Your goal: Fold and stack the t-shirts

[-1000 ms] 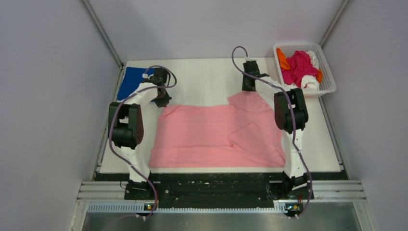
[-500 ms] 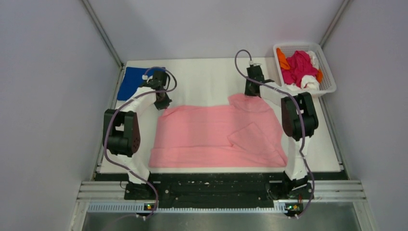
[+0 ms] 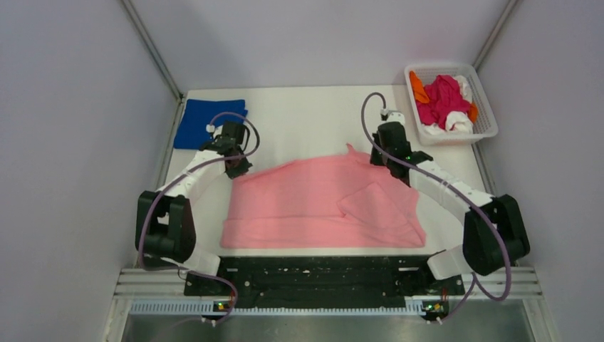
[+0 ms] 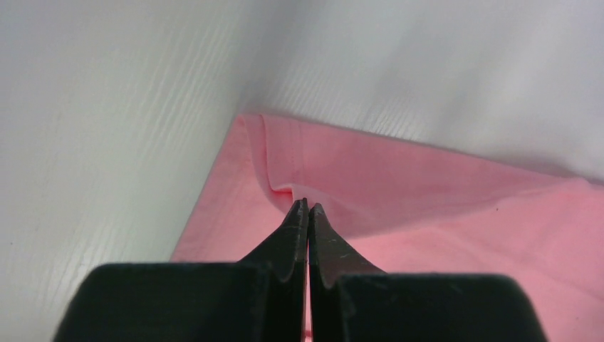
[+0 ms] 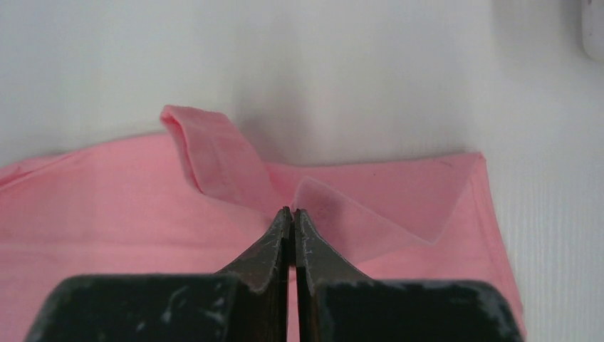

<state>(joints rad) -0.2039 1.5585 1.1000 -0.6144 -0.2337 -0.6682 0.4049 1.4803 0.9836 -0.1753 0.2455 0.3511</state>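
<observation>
A light pink t-shirt [image 3: 320, 203] lies spread across the middle of the white table, its far edge lifted and drawn toward the near side. My left gripper [image 3: 237, 166] is shut on the shirt's far left corner [image 4: 285, 182]. My right gripper [image 3: 384, 155] is shut on the shirt's far right edge [image 5: 313, 192], where the cloth bunches up. A sleeve flap lies folded over the shirt's right part. A folded royal blue t-shirt [image 3: 206, 122] lies at the far left corner of the table. Magenta, orange and white shirts [image 3: 441, 100] fill the basket.
A white lattice basket [image 3: 487, 121] stands at the far right corner of the table. Grey walls close in on both sides and at the back. The black rail with both arm bases [image 3: 313, 274] runs along the near edge.
Both grippers have moved toward the near side, pulling the pink shirt's far edge with them. The blue shirt, partly covered by the left arm before, shows more now.
</observation>
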